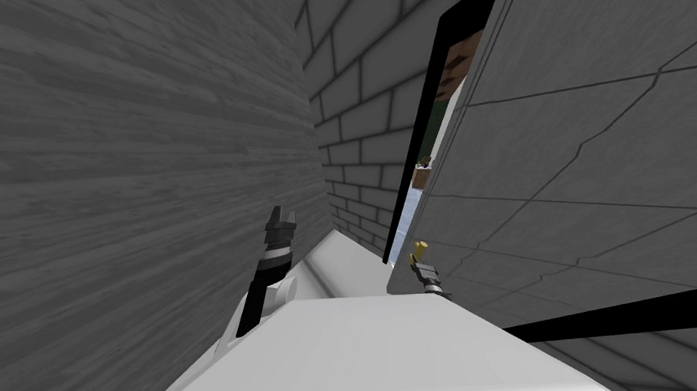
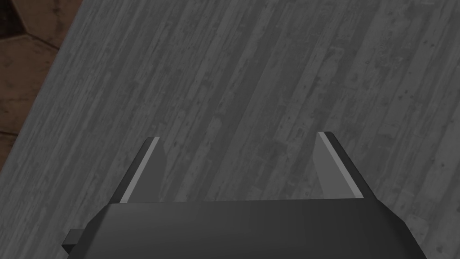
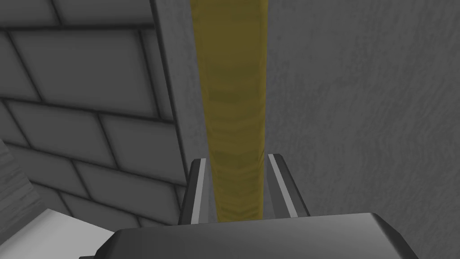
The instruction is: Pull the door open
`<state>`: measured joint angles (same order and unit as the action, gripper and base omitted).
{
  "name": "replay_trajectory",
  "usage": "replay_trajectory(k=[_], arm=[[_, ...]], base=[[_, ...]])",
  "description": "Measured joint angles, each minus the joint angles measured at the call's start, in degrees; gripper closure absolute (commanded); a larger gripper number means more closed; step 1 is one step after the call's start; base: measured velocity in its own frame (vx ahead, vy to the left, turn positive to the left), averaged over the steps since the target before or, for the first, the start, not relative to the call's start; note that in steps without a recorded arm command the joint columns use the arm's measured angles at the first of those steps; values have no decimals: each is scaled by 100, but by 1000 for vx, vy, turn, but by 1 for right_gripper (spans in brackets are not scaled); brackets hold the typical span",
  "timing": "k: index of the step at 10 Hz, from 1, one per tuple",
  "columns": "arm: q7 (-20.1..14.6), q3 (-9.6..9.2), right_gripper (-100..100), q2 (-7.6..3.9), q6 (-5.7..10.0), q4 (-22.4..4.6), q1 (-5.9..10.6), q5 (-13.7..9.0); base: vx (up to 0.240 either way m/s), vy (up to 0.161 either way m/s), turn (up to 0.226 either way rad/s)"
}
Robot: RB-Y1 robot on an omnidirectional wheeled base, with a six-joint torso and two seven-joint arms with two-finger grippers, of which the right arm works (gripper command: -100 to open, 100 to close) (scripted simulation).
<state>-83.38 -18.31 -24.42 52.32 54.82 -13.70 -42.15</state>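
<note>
The grey door (image 1: pixel 556 161) stands partly open at the right, a narrow gap showing between its edge and the black frame (image 1: pixel 418 144). Its yellow handle (image 1: pixel 419 246) pokes out near the door's free edge. My right gripper (image 1: pixel 417 262) is shut on that handle. In the right wrist view the yellow bar (image 3: pixel 233 112) runs up between the two fingers (image 3: pixel 197 189), which press its sides, with the door's face (image 3: pixel 359 112) beside it. My left gripper (image 1: pixel 281 219) is raised in front of a grey planked wall (image 1: pixel 121 176), open, with nothing between its fingers (image 2: pixel 146 171).
A grey block wall (image 1: pixel 358 110) runs between the planked wall and the door frame. A pale part of my own body shows at its foot. Through the gap I see bits of another room (image 1: pixel 426 165). The passage is narrow on both sides.
</note>
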Motion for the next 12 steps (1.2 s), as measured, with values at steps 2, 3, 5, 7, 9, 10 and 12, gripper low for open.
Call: replay_trajectory(k=[2, 3, 5, 7, 9, 10, 12], arm=[[-111, -86, 100, -140, 97, 37, -60, 40], [-166, -149, 100, -193, 138, 77, -111, 67], [-292, -310, 100, -315, 246, 130, -218, 139], [-447, -460, 100, -425, 367, 74, -247, 209], [-495, -511, 100, -469, 405, 61, -286, 232], [-541, -541, 100, -519, 474, 60, -303, 251], [-665, -654, 100, -589, 630, -24, -320, 314]], base=[[-244, -20, 120], [-254, -53, 140], [-238, -22, 102], [-185, -9, 51], [-200, -24, 155], [-222, -31, 108], [-216, -51, 111]])
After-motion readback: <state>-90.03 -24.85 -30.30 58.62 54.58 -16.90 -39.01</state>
